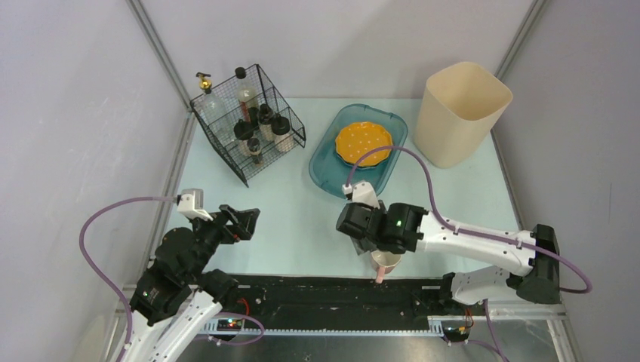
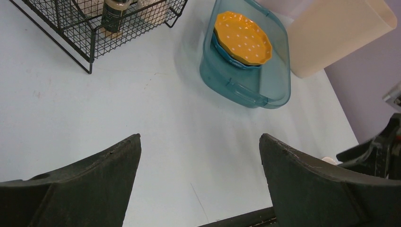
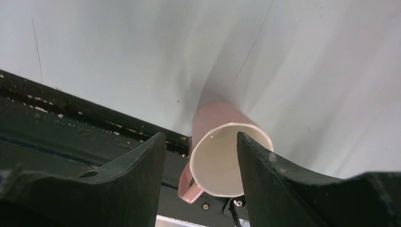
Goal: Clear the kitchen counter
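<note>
Our right claw (image 3: pixel 199 136) moved half open above a pink mug (image 3: pixel 220 163); neither finger (image 3: pixel 257 175) touched its rim yet, so it did not grip. Our left claw (image 2: pixel 199 139) gaped wide and held nothing. The kitchen counter (image 1: pixel 302 219) was a big, flat, smooth, pale blue-green top under both arms. The round mug stood by its black rail (image 3: pixel 71 113).
</note>
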